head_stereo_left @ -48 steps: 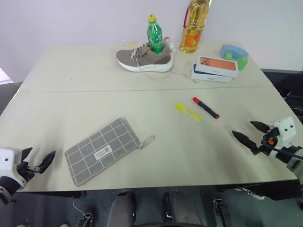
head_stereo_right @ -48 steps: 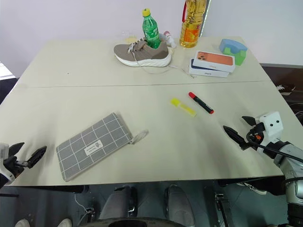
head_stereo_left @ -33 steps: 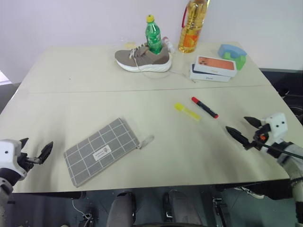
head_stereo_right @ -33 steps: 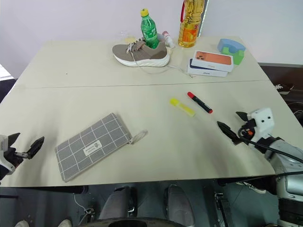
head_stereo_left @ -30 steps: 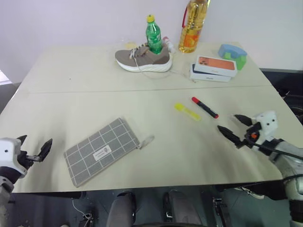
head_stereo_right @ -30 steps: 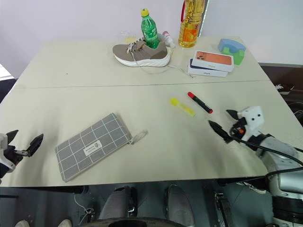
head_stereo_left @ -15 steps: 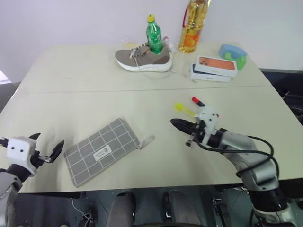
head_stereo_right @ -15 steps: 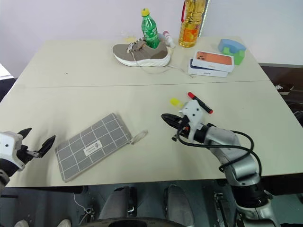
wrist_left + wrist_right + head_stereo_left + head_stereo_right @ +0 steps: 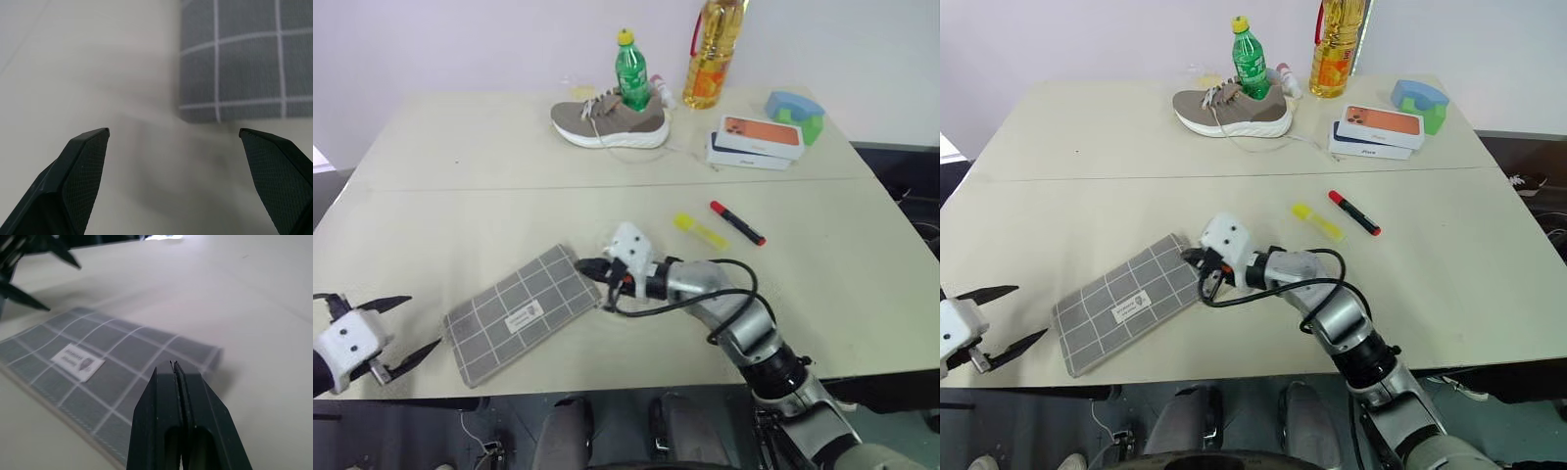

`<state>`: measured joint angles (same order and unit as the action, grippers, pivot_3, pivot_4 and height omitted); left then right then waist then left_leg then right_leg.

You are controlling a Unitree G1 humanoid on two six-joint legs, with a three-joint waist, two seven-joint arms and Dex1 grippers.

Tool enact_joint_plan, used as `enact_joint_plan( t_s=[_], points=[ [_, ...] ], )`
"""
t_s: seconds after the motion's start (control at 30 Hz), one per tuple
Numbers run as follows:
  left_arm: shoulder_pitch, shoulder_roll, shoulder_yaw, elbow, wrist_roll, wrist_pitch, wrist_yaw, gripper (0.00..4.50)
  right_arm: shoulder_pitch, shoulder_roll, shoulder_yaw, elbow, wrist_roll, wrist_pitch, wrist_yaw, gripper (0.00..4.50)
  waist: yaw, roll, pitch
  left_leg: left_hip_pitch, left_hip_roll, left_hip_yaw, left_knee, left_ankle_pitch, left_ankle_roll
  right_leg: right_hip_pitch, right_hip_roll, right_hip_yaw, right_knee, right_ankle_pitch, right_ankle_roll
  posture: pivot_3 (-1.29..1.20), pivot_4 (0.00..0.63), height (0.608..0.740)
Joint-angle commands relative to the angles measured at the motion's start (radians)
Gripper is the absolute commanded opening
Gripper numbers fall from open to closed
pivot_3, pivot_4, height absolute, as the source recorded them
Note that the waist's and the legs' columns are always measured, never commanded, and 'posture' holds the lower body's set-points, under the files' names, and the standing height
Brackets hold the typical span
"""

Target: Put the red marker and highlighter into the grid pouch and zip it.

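- Here, the grid pouch (image 9: 524,311) lies flat on the pale table (image 9: 460,206), toward the near edge and left of centre, its white label facing up.
- The right gripper (image 9: 591,266) sits at the pouch's 3 o'clock end, where the zipper end is; its two black fingers are pressed together, as the right wrist view shows (image 9: 175,377), with the gridded fabric right under the tips.
- Whether anything is pinched between those fingers cannot be told.
- The left gripper (image 9: 399,328) hangs off the near left corner of the table, at about 8 o'clock from the pouch, fingers spread wide and holding nothing; in its wrist view a corner of the pouch (image 9: 244,54) lies just ahead between the tips.
- The highlighter (image 9: 701,231) lies on the table at roughly 2 o'clock from the pouch, well apart from it.
- The red marker (image 9: 737,222) lies just beside the highlighter, on its 3 o'clock side, not touching it.
- Toward 12 o'clock, at the far side, stand a shoe (image 9: 610,122), a green bottle (image 9: 632,74), an oil bottle (image 9: 713,54) and stacked boxes (image 9: 756,143).
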<state>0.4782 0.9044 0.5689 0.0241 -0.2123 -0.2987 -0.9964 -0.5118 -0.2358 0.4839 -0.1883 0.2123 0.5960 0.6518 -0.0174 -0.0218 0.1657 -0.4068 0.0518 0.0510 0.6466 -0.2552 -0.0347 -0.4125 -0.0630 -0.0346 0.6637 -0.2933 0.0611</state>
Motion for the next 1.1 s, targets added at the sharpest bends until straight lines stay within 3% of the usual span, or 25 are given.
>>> enact_joint_plan(
  t_s=[0.03, 0.17, 0.4, 0.8, 0.9, 1.1],
  points=[
    [0.001, 0.025, 0.019, 0.032, 0.014, -0.067, -0.027, 4.50, -0.038, 0.031, 0.044, 0.069, -0.024, 0.073, 0.006, 0.06, 0.000, -0.001, 0.000, 0.000, 0.000, 0.000, 0.000, 0.000, 0.000, 0.000, 0.000, 0.000, 0.000, 0.000, 0.000, 0.00, 0.150, 0.740],
    [0.004, 0.031, 0.011, 0.054, 0.029, -0.132, -0.046, 4.50, -0.037, 0.073, 0.024, 0.174, -0.054, 0.174, -0.062, 0.06, -0.001, -0.001, -0.001, 0.000, 0.000, 0.000, 0.000, 0.000, 0.000, 0.000, 0.000, 0.000, 0.000, 0.000, 0.000, 0.00, 0.150, 0.740],
    [0.000, 0.007, -0.055, 0.062, 0.095, -0.313, -0.035, 4.50, -0.012, 0.091, 0.006, 0.172, -0.049, 0.222, -0.073, 0.06, -0.001, -0.001, -0.002, 0.000, 0.001, 0.000, 0.000, 0.000, 0.000, 0.000, -0.001, 0.000, 0.000, 0.000, 0.000, 0.00, 0.150, 0.740],
    [-0.142, -0.034, -0.242, 0.106, 0.302, -0.688, 0.144, 4.50, -0.016, 0.112, -0.003, 0.188, -0.063, 0.220, -0.096, 0.06, 0.001, -0.001, -0.004, 0.001, 0.000, 0.000, 0.000, 0.000, 0.000, 0.001, -0.001, 0.000, 0.000, 0.001, 0.000, 0.00, 0.150, 0.740],
    [-0.155, -0.031, -0.315, 0.103, 0.292, -0.725, 0.156, 3.69, -0.014, 0.118, -0.002, 0.185, -0.064, 0.221, -0.104, 0.00, -0.001, -0.001, -0.004, 0.001, 0.000, 0.000, 0.000, 0.000, 0.000, 0.001, -0.001, 0.000, 0.000, 0.002, 0.002, 0.00, 0.150, 0.740],
    [-0.177, -0.002, -0.373, 0.149, 0.296, -0.774, 0.197, 0.58, -0.010, 0.120, -0.009, 0.179, -0.066, 0.223, -0.118, 0.00, -0.001, -0.002, -0.004, 0.001, 0.001, 0.000, 0.000, 0.000, 0.000, 0.001, -0.001, -0.001, 0.000, 0.002, 0.003, 0.00, 0.150, 0.740]
  ],
)
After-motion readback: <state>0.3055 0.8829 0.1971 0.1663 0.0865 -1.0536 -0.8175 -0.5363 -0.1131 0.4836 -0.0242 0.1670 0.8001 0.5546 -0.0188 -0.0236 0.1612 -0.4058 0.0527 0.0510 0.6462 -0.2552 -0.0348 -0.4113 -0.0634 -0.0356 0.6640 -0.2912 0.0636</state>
